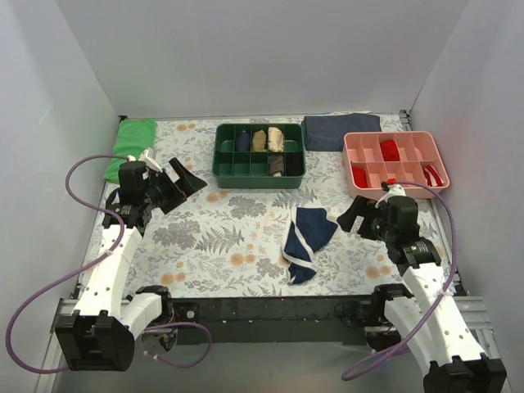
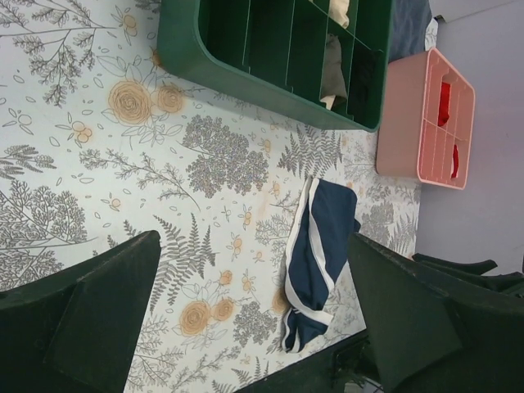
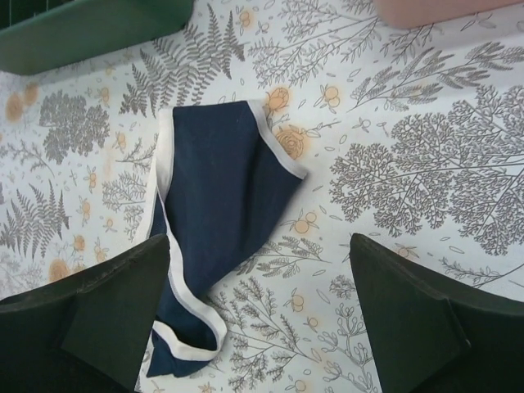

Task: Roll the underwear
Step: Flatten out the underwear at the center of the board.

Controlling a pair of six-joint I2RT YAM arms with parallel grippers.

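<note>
The underwear (image 1: 307, 240) is a navy blue brief with white piping, lying loosely crumpled on the floral table mat near the front middle. It also shows in the left wrist view (image 2: 315, 254) and in the right wrist view (image 3: 217, 221). My left gripper (image 1: 182, 182) hovers open over the left part of the mat, well to the left of the underwear. Just right of the underwear, my right gripper (image 1: 354, 218) stands open, raised above the mat. Neither gripper touches the fabric.
A green divided box (image 1: 231, 167) with rolled garments sits at the back middle. A pink divided tray (image 1: 357, 152) with red items stands at the back right. Between them lies a dark grey-blue folded cloth (image 1: 341, 131). A green cloth (image 1: 131, 143) lies at the back left.
</note>
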